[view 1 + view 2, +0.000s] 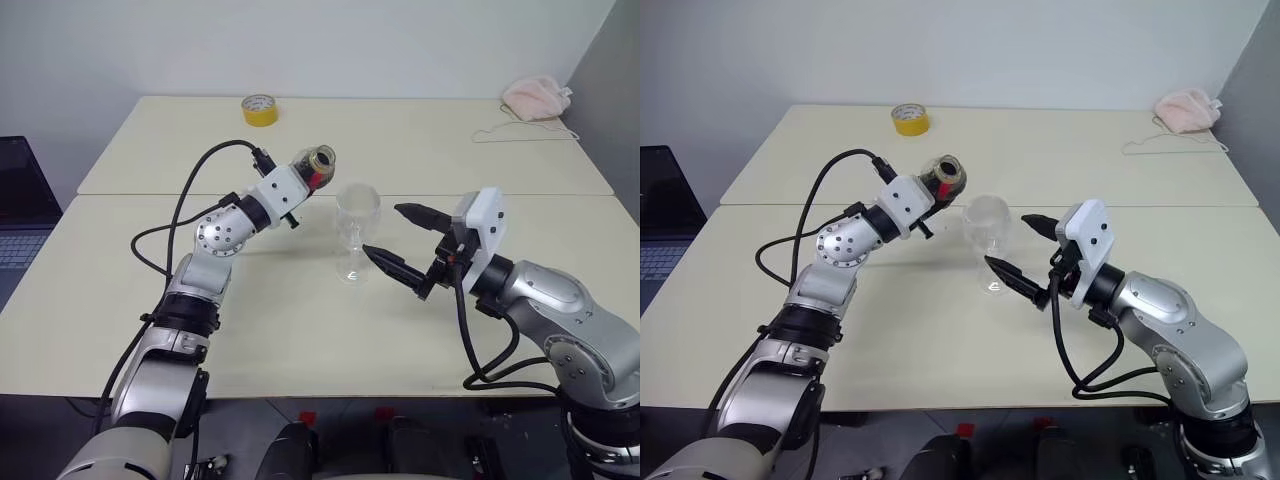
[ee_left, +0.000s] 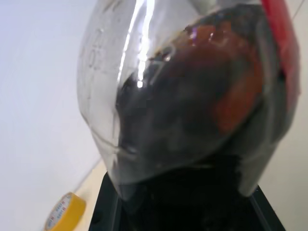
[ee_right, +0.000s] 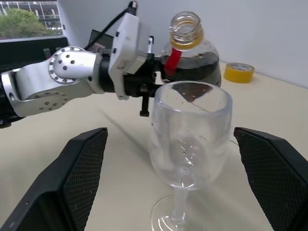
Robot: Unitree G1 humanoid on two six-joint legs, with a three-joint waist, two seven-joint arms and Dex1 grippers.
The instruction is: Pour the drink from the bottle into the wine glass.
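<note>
right gripper point(image 1: 402, 243) open by wine glass point(image 1: 356, 231); left gripper point(image 1: 306, 183) holds bottle point(image 1: 318, 165).

I see two cream tables point(image 1: 420, 150) pushed together beyond the claws, a plain white wall point(image 1: 350, 40) behind them, and a grey partition point(image 1: 610, 90) out past the right claw.

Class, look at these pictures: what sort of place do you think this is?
Probably an office or lab used for robot tests: plain pale tables against a bare wall, a laptop at the side, a tape roll lying about.
</note>
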